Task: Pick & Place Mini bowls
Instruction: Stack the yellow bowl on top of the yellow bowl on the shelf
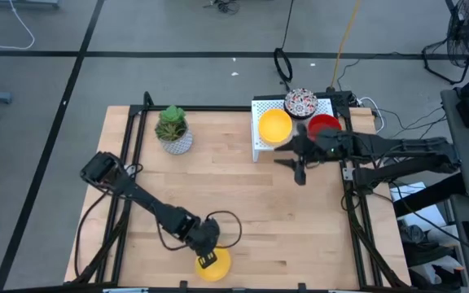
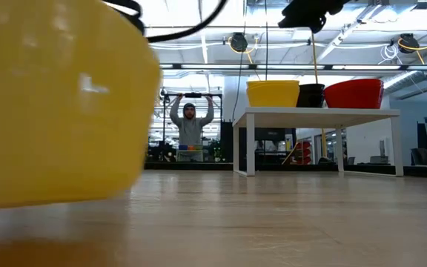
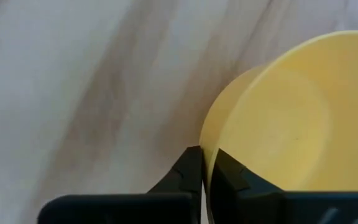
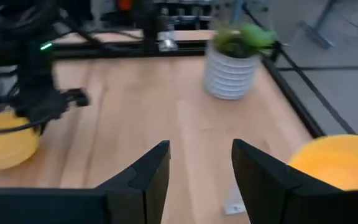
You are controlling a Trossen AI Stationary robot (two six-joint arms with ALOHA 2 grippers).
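Observation:
A yellow mini bowl (image 1: 214, 264) is at the table's near edge, filling the left of the low view (image 2: 50, 104). My left gripper (image 1: 208, 259) is shut on its rim. On a small white stand (image 1: 260, 145) at the far right rest a yellow bowl (image 1: 274, 125), a red bowl (image 1: 324, 124) and a speckled white bowl (image 1: 301, 102). My right gripper (image 1: 300, 174) is open, empty, just in front of the stand; its wrist view shows the open fingers (image 4: 201, 165) over bare wood. My left gripper pinches the yellow bowl's rim (image 3: 207, 163) between its two fingers, one finger inside the bowl and one outside. The fingers come from above, slanting toward the near edge. The bowl is just off the table, tilted a little.
A white ribbed pot with a green plant (image 1: 173, 130) stands at the table's far left. The black frame rails (image 1: 127, 163) run along both sides. A person (image 2: 190, 122) stands far behind the table. Bare wood (image 1: 243, 195) lies between the arms.

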